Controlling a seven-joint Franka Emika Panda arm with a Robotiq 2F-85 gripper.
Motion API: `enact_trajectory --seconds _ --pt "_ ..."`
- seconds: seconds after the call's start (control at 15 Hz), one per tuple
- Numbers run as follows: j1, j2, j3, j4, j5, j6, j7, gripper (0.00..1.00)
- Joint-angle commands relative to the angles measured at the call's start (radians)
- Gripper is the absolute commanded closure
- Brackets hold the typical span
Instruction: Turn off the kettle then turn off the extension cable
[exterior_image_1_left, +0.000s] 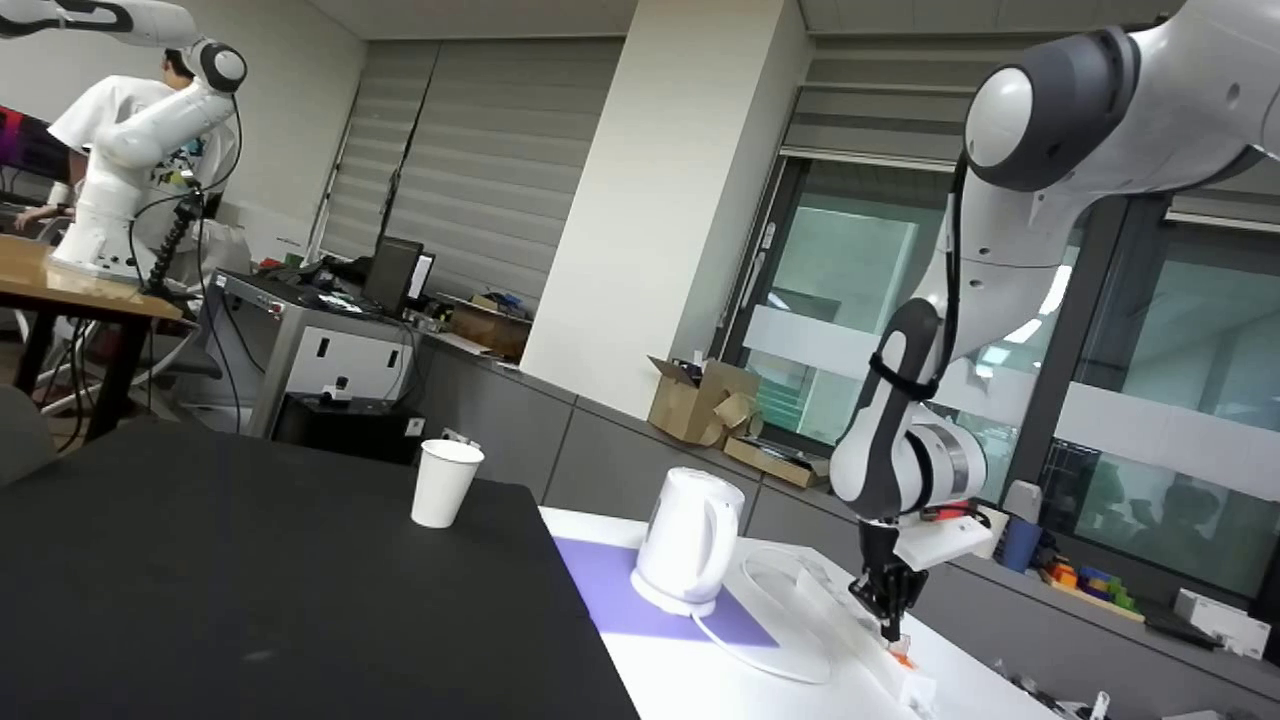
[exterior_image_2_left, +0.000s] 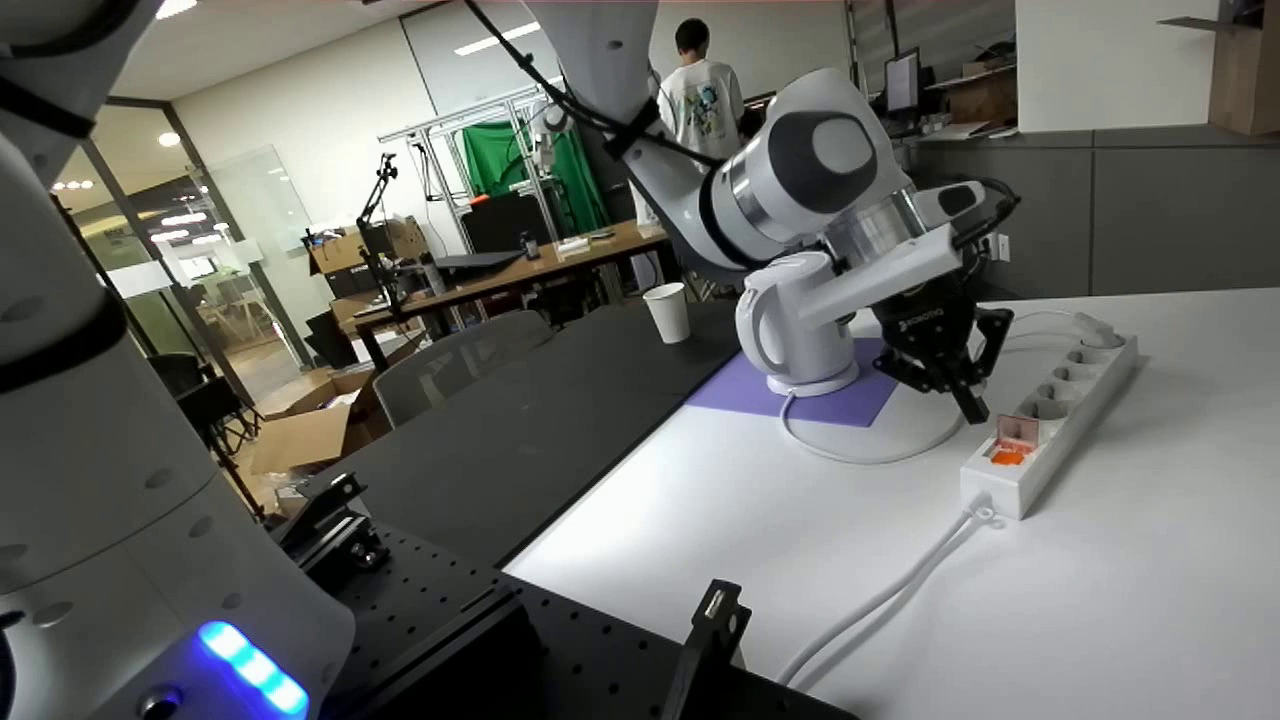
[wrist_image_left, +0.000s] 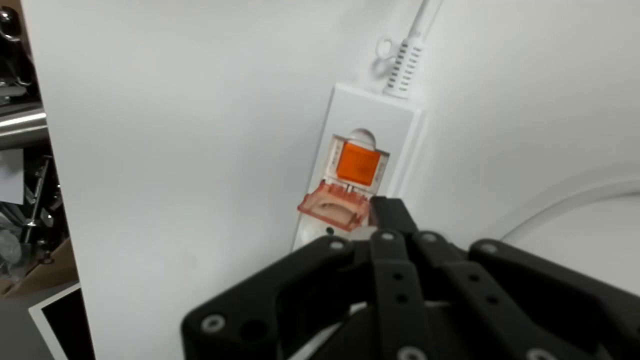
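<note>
The white kettle stands upright on the purple mat in both exterior views (exterior_image_1_left: 685, 540) (exterior_image_2_left: 803, 345). The white extension cable lies on the white table in both exterior views (exterior_image_1_left: 850, 640) (exterior_image_2_left: 1090, 410) and in the wrist view (wrist_image_left: 372, 110). Its orange switch (wrist_image_left: 357, 164) (exterior_image_2_left: 1007, 457) is exposed, with a clear reddish cover (wrist_image_left: 336, 206) (exterior_image_2_left: 1017, 432) flipped up. My gripper (wrist_image_left: 392, 212) (exterior_image_2_left: 972, 408) (exterior_image_1_left: 890, 632) is shut with nothing seen between its fingers. Its tips point down beside the raised cover; I cannot tell whether they touch it. The wrist view does not show the kettle.
The purple mat (exterior_image_1_left: 600, 575) lies under the kettle. The kettle's white cord (exterior_image_2_left: 870, 461) loops between kettle and strip, and a plug fills the strip's far end. A white paper cup (exterior_image_1_left: 445, 485) stands on the black table (exterior_image_1_left: 250, 570). Metal parts (wrist_image_left: 25, 200) lie beyond the table edge.
</note>
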Motion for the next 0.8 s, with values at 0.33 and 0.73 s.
enact_trajectory --seconds 0.33,0.73 --pt "-0.039 -0.102 0.025 0.109 -0.143 -0.276 0.068 0.54" --pt "-0.21 -0.092 0.173 0.303 -0.057 -0.522 -0.031 0.12"
